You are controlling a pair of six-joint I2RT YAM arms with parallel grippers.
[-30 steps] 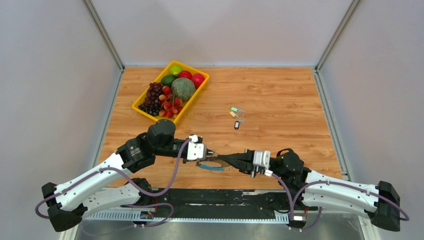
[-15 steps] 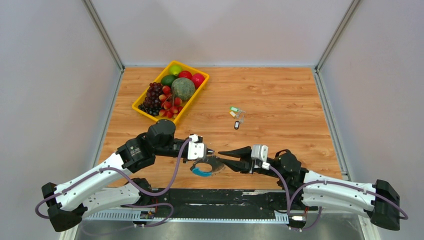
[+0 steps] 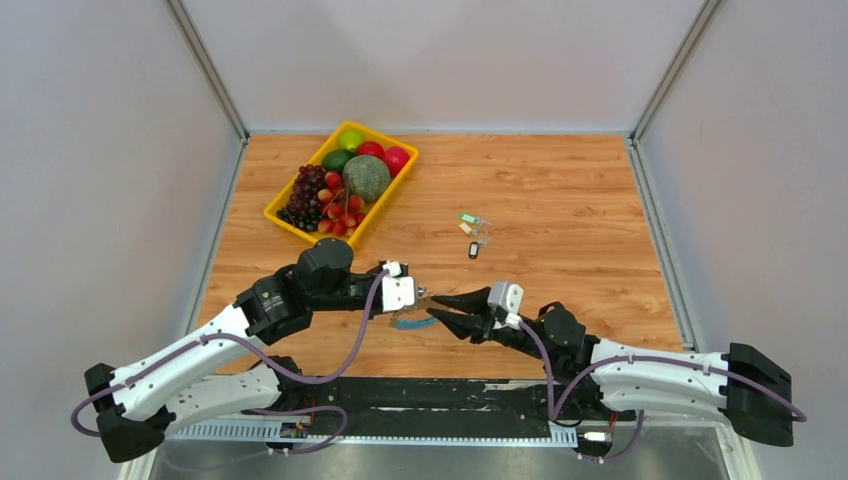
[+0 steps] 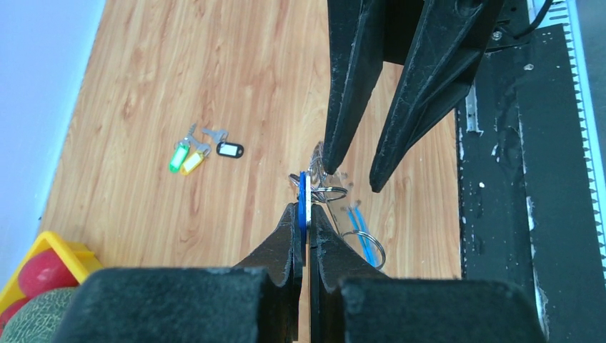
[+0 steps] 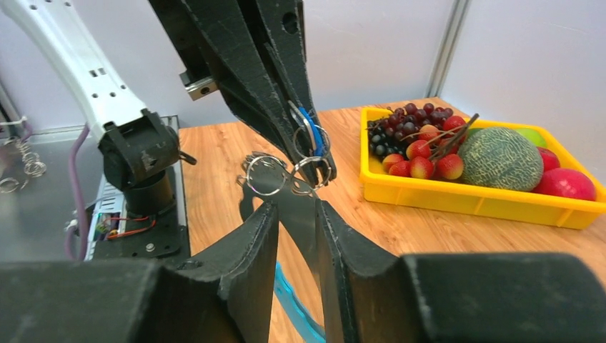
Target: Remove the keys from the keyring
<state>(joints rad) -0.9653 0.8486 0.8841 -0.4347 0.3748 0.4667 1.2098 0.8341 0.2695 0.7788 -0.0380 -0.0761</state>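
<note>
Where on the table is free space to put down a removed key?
Bare wood: right of the loose keys up to the right wall, and the far strip right of the yellow tray. Crowded: near middle, where left hand and right hand meet at the keyring.

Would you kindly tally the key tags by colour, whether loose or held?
green tag: 1
yellow tag: 1
black tag: 1
blue tag: 1, pinched in the left gripper
Total: 4
</note>
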